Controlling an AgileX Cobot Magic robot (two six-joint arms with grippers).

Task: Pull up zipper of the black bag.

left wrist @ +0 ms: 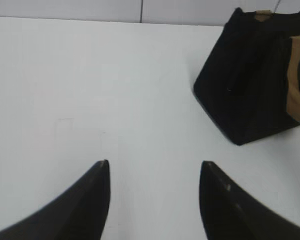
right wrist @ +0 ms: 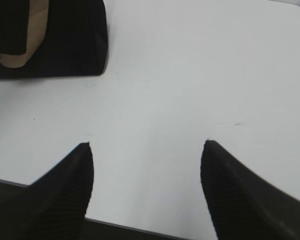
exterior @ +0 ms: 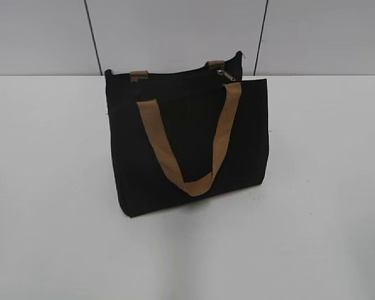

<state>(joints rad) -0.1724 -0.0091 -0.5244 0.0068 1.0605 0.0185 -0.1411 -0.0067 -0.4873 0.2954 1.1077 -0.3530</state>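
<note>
Left gripper [left wrist: 154,167] at bottom of frame, jaws wide apart, nothing between, over bare white table [left wrist: 90,90]. Right gripper [right wrist: 147,150] at bottom of frame, jaws also spread wide, empty, near table's front edge. Black bag [exterior: 187,147] upright at frame center in exterior view, well apart from both grippers; upper right in left wrist view, upper left in right wrist view. Front tan handle [exterior: 190,140] hangs down front face. Zipper [exterior: 224,75] pull at upper right of bag top. Grey wall [exterior: 175,31] behind.
</note>
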